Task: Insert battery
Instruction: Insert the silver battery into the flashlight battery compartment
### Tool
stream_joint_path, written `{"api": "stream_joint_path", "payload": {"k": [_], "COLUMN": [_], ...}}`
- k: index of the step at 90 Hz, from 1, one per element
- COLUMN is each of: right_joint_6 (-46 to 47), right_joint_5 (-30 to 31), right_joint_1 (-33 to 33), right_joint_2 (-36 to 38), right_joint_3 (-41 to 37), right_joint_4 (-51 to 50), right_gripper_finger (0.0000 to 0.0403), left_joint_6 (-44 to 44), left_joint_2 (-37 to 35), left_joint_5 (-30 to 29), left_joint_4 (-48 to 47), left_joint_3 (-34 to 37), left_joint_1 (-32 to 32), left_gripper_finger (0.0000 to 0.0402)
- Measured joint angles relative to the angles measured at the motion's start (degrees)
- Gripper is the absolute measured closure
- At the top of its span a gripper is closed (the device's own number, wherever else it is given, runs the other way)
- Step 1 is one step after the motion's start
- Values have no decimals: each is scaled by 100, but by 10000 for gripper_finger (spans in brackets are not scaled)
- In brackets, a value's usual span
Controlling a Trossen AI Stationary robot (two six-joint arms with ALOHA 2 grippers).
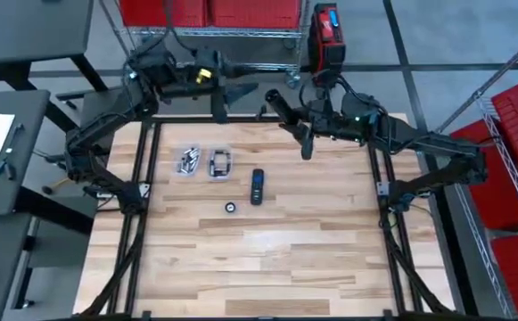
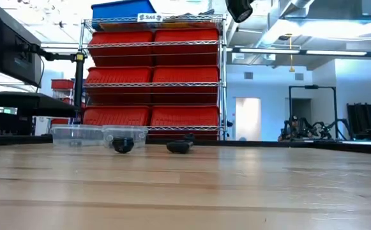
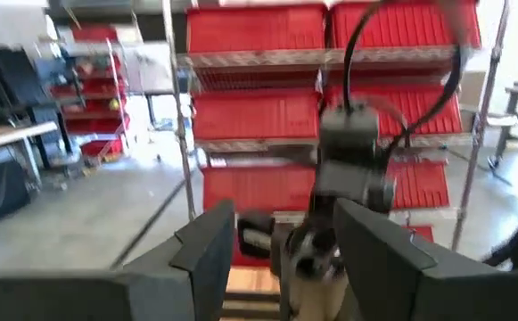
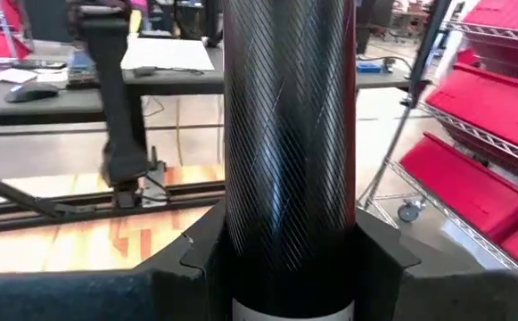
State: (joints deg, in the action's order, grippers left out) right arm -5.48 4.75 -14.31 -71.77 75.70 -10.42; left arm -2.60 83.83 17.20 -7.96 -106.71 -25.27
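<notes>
A black remote lies flat near the middle of the table, also low in the low view. To its left stand two clear boxes: one holds several small batteries, the other holds a dark part. A small round piece lies nearer the front. My left gripper hangs open above the table's far edge. My right gripper faces it there, far from the remote. My right gripper's fingers stand on either side of a dark ribbed tube that fills the gap between them in the right wrist view. They hold it.
A wire shelf with red bins stands behind the far edge. A red and black device sits beyond the right arm. Black frame rails run along both sides. The near half of the wooden table carries nothing.
</notes>
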Motion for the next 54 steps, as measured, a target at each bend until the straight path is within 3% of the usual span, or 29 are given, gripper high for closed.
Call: {"api": "stream_joint_path", "payload": {"k": [26,41,54], "right_joint_6": [108,110,92], "right_joint_5": [-36,-48,-137], "right_joint_1": [-28,-35,-3], "right_joint_2": [-49,-176,-362], "right_joint_3": [328,422,422], "right_joint_4": [717,971,961], "right_gripper_finger": [263,263,263], "left_joint_6": [-405,-794,-799], "left_joint_2": [212,643,997], "left_joint_5": [232,266,285], "left_joint_4": [-432,275,1142], "left_joint_3": [-118,-112,-112], "left_joint_1": [-10,265,540], "left_gripper_finger": [184,150,143]}}
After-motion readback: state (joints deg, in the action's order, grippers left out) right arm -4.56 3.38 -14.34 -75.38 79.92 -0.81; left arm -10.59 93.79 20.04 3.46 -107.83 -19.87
